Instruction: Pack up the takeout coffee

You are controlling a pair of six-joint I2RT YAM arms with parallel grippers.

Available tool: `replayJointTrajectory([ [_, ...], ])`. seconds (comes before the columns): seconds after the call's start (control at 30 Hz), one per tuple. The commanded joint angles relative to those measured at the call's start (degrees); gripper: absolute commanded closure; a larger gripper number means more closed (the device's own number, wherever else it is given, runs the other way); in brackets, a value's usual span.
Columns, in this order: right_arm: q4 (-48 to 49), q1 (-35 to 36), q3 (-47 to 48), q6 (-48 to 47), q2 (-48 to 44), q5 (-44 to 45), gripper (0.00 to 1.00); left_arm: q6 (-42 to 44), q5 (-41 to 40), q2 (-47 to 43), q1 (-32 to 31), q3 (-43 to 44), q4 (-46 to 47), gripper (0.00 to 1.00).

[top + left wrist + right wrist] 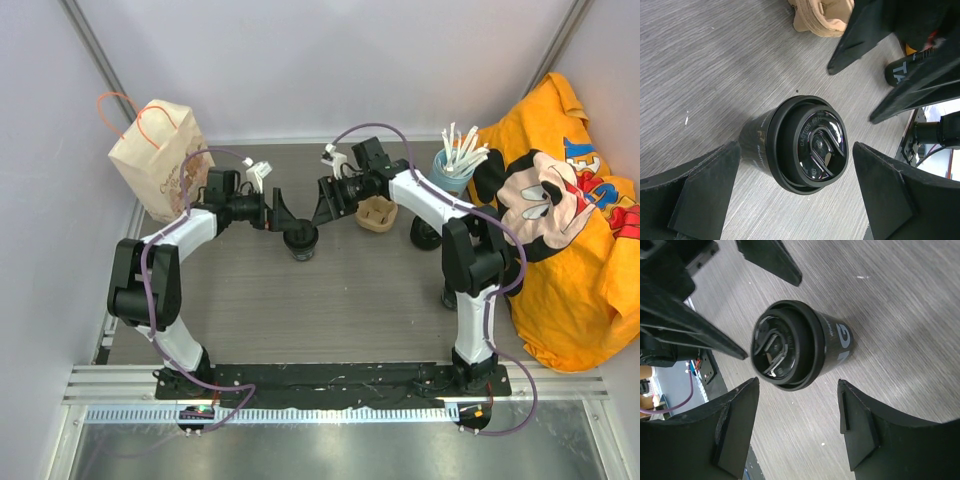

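On the grey table [380, 320], the cardboard carrier [378, 213] sits at two o'clock from the takeout coffee [300, 243], which stands mid-table — upright, long axis vertical, lid up. Both grippers hang near it, empty: the left gripper [282, 212] spread wide at its eleven o'clock, seemingly nearer; the right gripper [325, 200] partly spread at one o'clock — neither touching.

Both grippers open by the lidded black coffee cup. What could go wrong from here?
1. The left gripper and right gripper crowd the same takeout coffee. Their fingers are near each other and could collide.
2. The cup stands free with neither gripper holding it, so an off-centre close might tip it.
3. The cardboard carrier sits right beside the right wrist, and a swing could knock it.
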Motion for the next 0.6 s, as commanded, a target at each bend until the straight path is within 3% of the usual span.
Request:
replayJointTrajectory([
  [0.0, 3.1, 1.0, -0.4, 1.8, 1.4, -2.3, 0.31, -0.1, 0.5, 0.2, -0.4, 0.2, 1.6, 0.00],
  [0.57, 4.3, 2.6, -0.6, 2.8, 2.7, -2.3, 0.31, 1.6, -2.0, 2.1, -0.8, 0.7, 0.6, 0.00],
])
